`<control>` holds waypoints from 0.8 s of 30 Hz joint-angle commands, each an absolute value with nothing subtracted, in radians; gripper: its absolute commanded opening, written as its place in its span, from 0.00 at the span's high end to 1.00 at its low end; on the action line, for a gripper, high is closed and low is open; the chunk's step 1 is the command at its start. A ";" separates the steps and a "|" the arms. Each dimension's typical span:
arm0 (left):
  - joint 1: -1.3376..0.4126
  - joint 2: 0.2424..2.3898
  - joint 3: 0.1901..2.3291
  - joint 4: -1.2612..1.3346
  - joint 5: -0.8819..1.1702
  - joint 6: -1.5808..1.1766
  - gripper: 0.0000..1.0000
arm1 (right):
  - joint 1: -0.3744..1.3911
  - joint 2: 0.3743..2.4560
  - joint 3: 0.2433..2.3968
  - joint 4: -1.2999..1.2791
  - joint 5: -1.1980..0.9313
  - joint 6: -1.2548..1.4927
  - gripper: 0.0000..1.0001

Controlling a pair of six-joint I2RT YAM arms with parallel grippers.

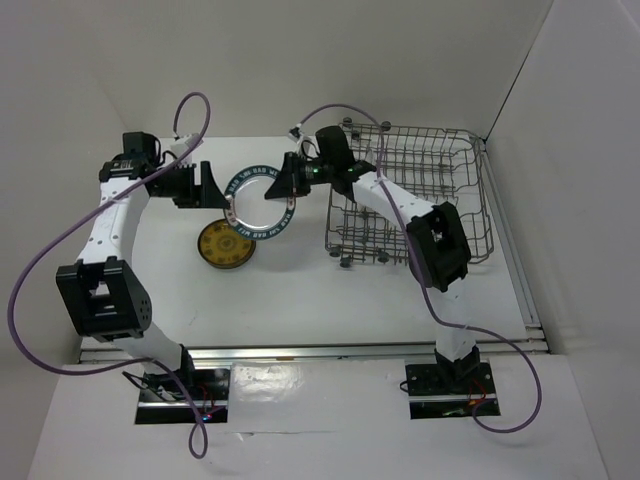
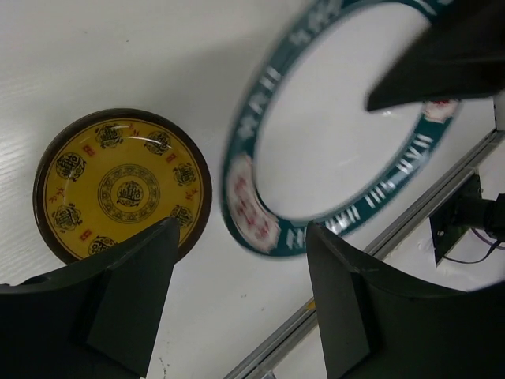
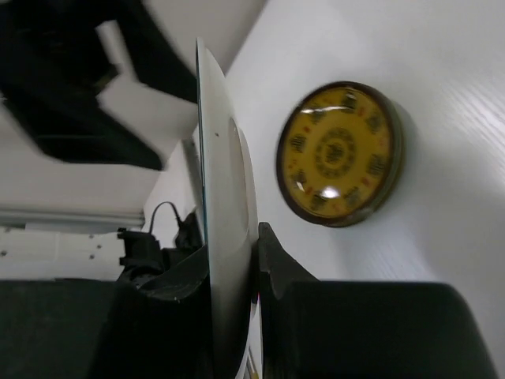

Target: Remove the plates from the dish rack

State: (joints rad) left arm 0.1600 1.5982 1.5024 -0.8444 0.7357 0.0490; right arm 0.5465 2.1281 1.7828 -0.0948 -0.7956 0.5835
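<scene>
1. The right gripper (image 3: 237,272) was clamped on the rim of the teal plate (image 1: 260,200); it held the plate tilted above the table (image 1: 300,290), left of the dish rack (image 1: 470,200);
2. The left gripper (image 1: 215,187) stood wide open and held nothing; the rim opposite the grip lay just beside it, straight ahead of its jaws, making it the nearer free arm;
3. The yellow plate (image 1: 225,245) lay flat on the table, just beside the held plate's near-left edge; any set-down probably turned on that gap.
</scene>
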 commanded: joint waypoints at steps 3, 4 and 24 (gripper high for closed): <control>0.166 1.706 1.538 -0.842 0.739 0.054 0.22 | 0.565 2.118 1.862 0.116 -0.957 0.629 1.00; 0.166 1.718 1.539 -0.853 0.739 0.064 0.22 | 0.565 2.118 1.862 0.117 -0.971 0.629 1.00; 0.222 1.831 1.751 -1.017 0.963 0.149 1.00 | 0.555 2.404 2.195 -0.008 -1.106 0.609 0.68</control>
State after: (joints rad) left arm 0.2039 1.7996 1.6745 -0.9993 0.9150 0.1322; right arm 0.5426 2.3898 2.1090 0.0284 -1.0901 0.6353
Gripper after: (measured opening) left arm 0.060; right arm 0.283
